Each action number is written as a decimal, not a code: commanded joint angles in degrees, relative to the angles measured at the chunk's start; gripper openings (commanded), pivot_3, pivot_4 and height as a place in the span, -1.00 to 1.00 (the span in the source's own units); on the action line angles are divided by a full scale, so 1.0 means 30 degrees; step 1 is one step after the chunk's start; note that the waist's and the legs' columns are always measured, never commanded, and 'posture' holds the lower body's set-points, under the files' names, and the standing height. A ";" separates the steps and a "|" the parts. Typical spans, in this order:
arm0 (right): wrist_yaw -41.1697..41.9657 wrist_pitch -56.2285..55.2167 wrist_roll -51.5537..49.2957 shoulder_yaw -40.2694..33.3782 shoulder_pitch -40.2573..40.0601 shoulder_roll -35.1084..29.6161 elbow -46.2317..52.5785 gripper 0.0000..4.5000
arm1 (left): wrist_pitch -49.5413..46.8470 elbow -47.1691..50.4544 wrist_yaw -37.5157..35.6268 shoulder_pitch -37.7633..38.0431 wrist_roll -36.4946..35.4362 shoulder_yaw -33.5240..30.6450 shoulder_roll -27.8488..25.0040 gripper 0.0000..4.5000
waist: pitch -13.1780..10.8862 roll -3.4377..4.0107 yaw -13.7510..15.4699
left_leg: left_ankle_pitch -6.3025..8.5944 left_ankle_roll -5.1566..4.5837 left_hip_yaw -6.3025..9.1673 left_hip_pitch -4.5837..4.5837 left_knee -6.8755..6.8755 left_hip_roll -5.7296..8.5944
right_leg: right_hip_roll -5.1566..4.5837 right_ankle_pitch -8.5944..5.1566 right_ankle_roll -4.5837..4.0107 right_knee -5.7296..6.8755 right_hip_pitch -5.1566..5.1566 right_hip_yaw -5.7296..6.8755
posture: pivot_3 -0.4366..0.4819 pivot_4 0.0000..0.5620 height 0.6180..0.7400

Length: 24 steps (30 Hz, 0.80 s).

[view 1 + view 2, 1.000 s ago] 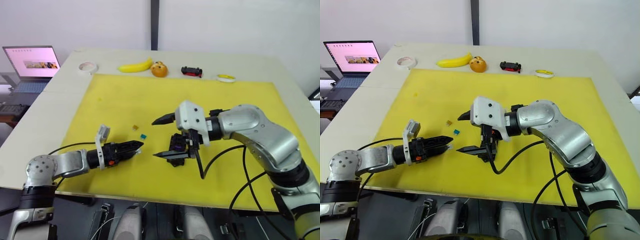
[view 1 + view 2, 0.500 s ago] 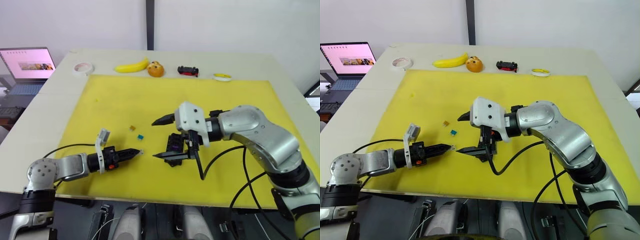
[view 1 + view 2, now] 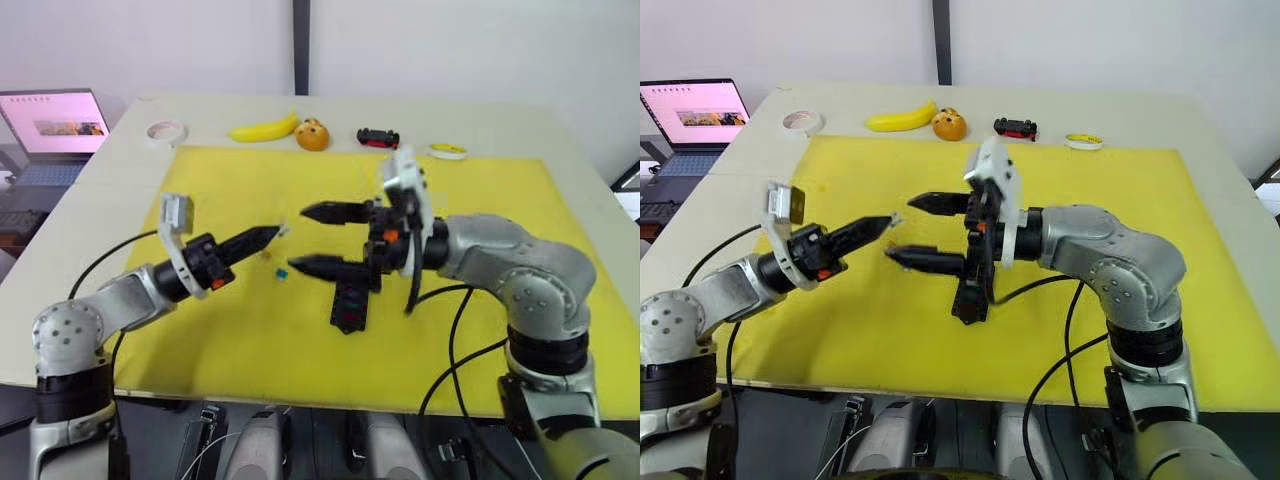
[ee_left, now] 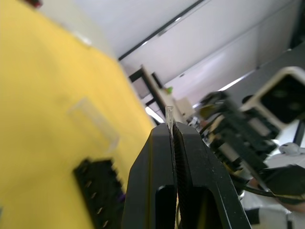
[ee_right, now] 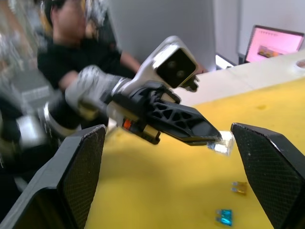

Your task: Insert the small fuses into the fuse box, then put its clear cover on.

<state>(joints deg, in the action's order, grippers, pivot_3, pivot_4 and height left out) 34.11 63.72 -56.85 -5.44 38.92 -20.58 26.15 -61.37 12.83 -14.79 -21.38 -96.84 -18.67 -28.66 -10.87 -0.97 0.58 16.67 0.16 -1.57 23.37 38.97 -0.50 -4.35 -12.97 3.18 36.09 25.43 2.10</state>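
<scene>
Progress looks partial: the left hand [image 3: 268,235] is pinched on a grey-white fuse [image 5: 220,143], raised toward the right hand [image 3: 318,238], which is spread wide. A teal fuse [image 3: 282,272] lies loose on the mat; the fuse box [image 3: 350,303] is uncovered

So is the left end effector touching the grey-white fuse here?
Touching. In the right wrist view the left end effector pinches the grey-white fuse at its tip.

Two loose fuses lie on the yellow mat [image 3: 220,190]: one teal fuse [image 3: 283,271] and one brown fuse [image 5: 239,187] just beside it. A third, clear-looking fuse [image 5: 221,143] is pinched at the tip of the left gripper [image 3: 270,232]. One black fuse box [image 3: 350,303]. One clear cover [image 4: 93,121]. At the far edge: one banana [image 3: 264,130], one orange [image 3: 315,135], one toy car [image 3: 379,137], two tape rolls [image 3: 166,131] [image 3: 449,151]. One laptop [image 3: 52,135], far left.
</scene>
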 commanded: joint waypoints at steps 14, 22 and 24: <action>-1.1607 -0.2192 -1.1598 -0.1948 -0.0905 0.3483 -0.0833 0.74 | 0.2927 0.0965 0.0420 -0.2348 -0.1015 0.1795 0.1085 -1.00 | 0.0000 0.0005 -0.0147 | -0.0006 -0.0021 -0.0001 -0.0007 0.0016 -0.0042 | 0.0230 0.0041 0.0081 0.0014 -0.0019 -0.0036 | -0.05 -0.47 0.96; -1.2398 -0.3353 -1.2833 -0.0996 -0.1044 0.2406 -0.0741 0.17 | 0.3347 0.0688 0.0138 -0.2710 -0.0700 0.1973 0.1143 -1.00 | 0.0000 0.0004 -0.0165 | -0.0006 -0.0022 0.0002 -0.0008 0.0021 -0.0067 | 0.0270 0.0041 0.0087 0.0014 -0.0019 -0.0041 | -0.05 -0.47 0.96; -1.2492 -0.3597 -1.3017 -0.0827 -0.1121 0.2204 -0.0741 0.17 | 0.3471 0.0690 0.0075 -0.2757 -0.0717 0.1883 0.1121 -1.00 | 0.0000 0.0004 -0.0166 | -0.0006 -0.0022 0.0002 -0.0008 0.0021 -0.0069 | 0.0272 0.0041 0.0088 0.0014 -0.0018 -0.0042 | -0.05 -0.47 0.96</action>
<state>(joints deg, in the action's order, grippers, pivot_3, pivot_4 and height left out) -3.19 54.15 -93.89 -8.07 35.68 -13.58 22.13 -52.09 14.16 -13.71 -28.87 -98.93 -12.23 -25.26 -10.87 -0.96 0.09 16.65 0.10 -1.57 23.35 39.03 -0.71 -3.53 -12.85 3.45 36.13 25.38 1.97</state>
